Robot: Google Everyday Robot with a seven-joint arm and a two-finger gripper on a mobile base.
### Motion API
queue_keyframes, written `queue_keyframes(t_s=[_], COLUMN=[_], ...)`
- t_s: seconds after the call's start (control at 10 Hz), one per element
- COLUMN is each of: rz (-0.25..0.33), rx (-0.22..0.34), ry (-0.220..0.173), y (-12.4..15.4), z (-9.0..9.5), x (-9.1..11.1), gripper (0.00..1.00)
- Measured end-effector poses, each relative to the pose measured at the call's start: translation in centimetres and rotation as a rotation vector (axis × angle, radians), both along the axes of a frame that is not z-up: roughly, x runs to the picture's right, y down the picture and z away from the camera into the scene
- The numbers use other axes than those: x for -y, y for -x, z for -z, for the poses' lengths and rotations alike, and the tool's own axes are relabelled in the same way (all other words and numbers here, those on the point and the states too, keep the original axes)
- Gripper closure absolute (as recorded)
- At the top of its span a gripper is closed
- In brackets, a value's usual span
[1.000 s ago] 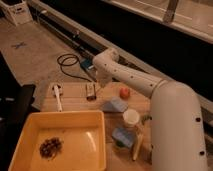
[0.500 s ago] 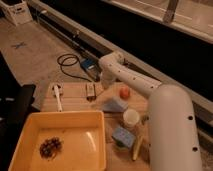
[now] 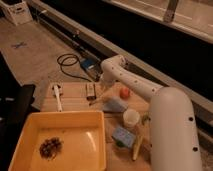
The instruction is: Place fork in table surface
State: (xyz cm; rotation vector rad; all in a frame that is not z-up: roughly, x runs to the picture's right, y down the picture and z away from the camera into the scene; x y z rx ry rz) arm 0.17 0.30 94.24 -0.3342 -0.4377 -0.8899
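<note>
We see the pincer, grip state untellable, at the tabletop's twelve o'clock above the stiff, light, slippery fork, best pinched mid-handle.

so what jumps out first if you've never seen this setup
The big white robot arm fills the right side, reaching across the table surface with its gripper low over the far edge, just above the fork. Next is the yellow tray at front left, holding a dark clump.
</note>
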Motion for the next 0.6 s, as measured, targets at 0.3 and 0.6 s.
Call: queue_keyframes(t_s=[0.3, 0.6], rz=[0.0, 0.001], rx=[0.02, 0.022], ry=[-0.037, -0.036], y=[0.29, 0.52], z=[0.93, 0.93], x=[0.59, 0.57], gripper=[0.34, 0.34])
